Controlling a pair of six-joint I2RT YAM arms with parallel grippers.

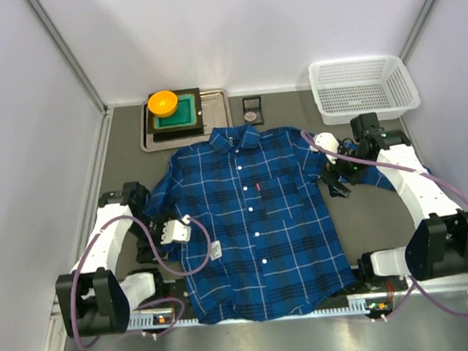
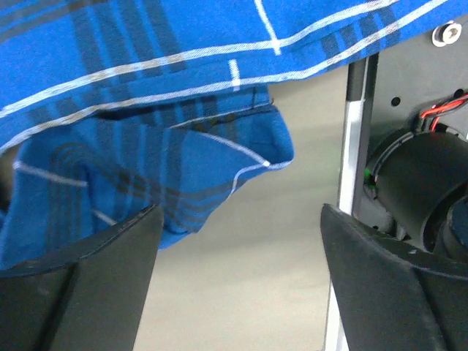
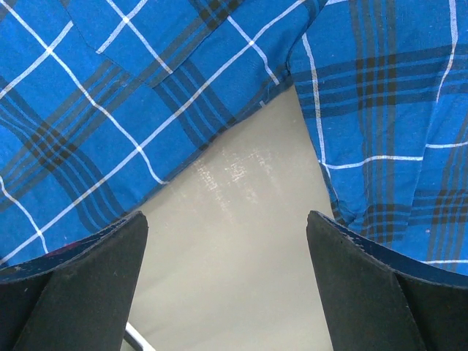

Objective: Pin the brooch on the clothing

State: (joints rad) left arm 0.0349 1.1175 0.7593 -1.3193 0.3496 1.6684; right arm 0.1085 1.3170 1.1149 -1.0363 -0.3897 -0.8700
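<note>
Brooch [image 1: 251, 115] sits at twelve o'clock of the clothing [image 1: 253, 222], laid flat for pinning; left fingers [image 2: 80, 292] and right fingers [image 3: 80, 292] stand apart, empty.

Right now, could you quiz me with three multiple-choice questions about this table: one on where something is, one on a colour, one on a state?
1. Where is the basket?
A. back right corner
B. front left corner
C. dead centre

2. What colour is the dish at the back left?
A. white
B. orange
C. purple

3. How is the right gripper?
A. shut, empty
B. shut on the dish
C. open, empty

Answers:
1 A: it sits at the back right, beyond the shirt.
2 B: it is bright orange, on a green block.
3 C: its fingers stand apart with only bare table between them.
</note>
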